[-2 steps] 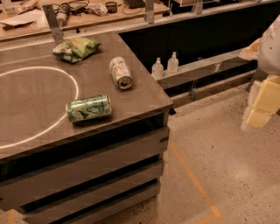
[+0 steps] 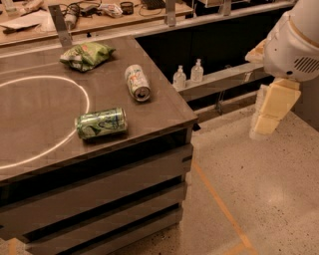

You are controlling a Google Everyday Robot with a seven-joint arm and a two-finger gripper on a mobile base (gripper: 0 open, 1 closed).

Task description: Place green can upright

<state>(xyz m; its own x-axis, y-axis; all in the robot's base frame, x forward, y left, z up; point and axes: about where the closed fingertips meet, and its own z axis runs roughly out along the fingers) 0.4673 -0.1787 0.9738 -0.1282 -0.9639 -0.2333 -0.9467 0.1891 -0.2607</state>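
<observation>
The green can (image 2: 101, 123) lies on its side on the grey table (image 2: 164, 117), near the front edge and beside a white circle line marked on the top. It is bright green with pale swirling marks. My gripper (image 2: 270, 110) hangs in the air at the far right, over the floor, well away from the table and the can. It hangs below the white arm housing (image 2: 294, 45). It holds nothing that I can see.
A mostly white can (image 2: 137, 82) lies on its side further back on the table. A green snack bag (image 2: 86, 54) lies at the back. Two small bottles (image 2: 188, 76) stand on a ledge right of the table. Behind is a cluttered bench (image 2: 99, 15).
The gripper and arm have shifted a little to the left, toward the table. The cans and bag have not moved.
</observation>
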